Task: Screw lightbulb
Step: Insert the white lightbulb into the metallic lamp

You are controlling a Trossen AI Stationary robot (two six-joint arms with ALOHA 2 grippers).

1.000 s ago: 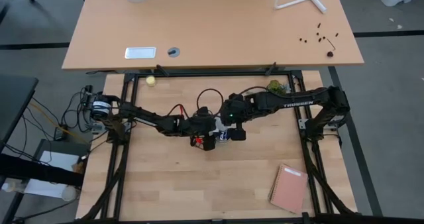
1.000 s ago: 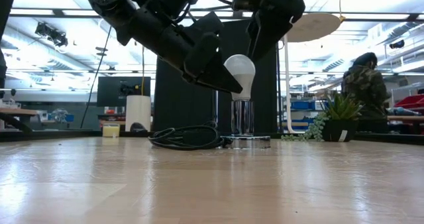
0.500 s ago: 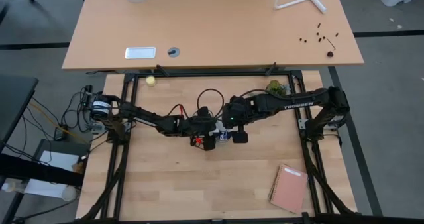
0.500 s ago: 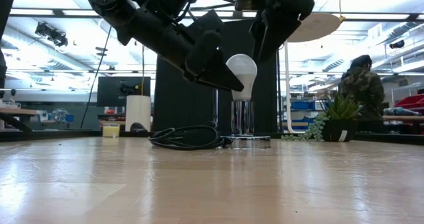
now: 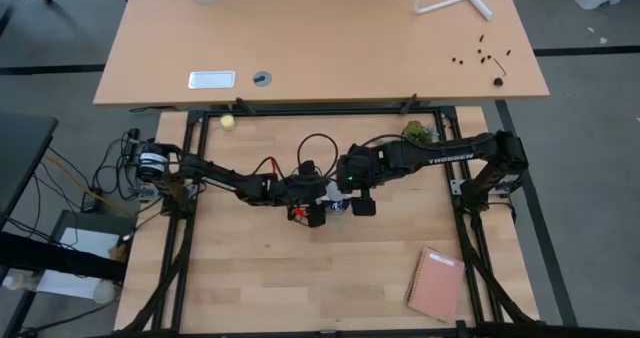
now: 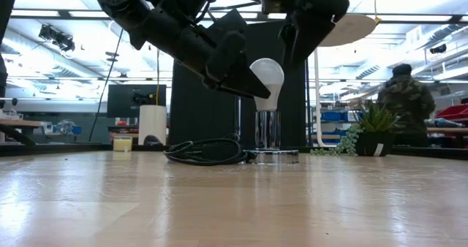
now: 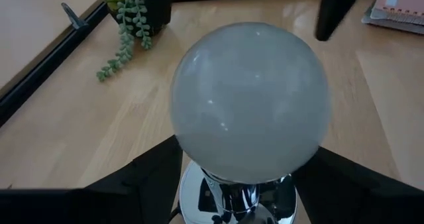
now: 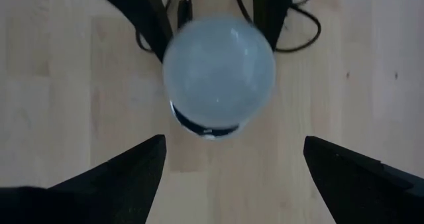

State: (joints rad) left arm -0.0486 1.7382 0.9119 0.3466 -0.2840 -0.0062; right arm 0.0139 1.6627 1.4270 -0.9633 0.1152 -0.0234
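The white lightbulb (image 6: 267,75) stands upright with its base in a chrome socket (image 6: 268,130) at the table's middle. It fills the left wrist view (image 7: 250,101) and shows from above in the right wrist view (image 8: 218,68). My left gripper (image 6: 259,93) reaches in from the table's left and is part open around the bulb. My right gripper (image 6: 300,50) hangs above and slightly to the right of the bulb. It points steeply down with its fingers (image 8: 119,174) wide open, and it touches nothing. My left gripper pinches the lightbulb's lower sides (image 7: 192,148) between its two fingers, just below the globe's widest part. The fingers slant down from the table's left, one on each side of the bulb. The bulb stands upright with its base in the chrome socket (image 7: 232,194).
A coiled black cord (image 6: 205,150) lies beside the socket toward the far left. A small potted plant (image 5: 418,131) sits at the far right and a pink notebook (image 5: 437,283) at the near right. A short yellowish cylinder stands at the far left. A person (image 6: 406,101) stands beyond the table.
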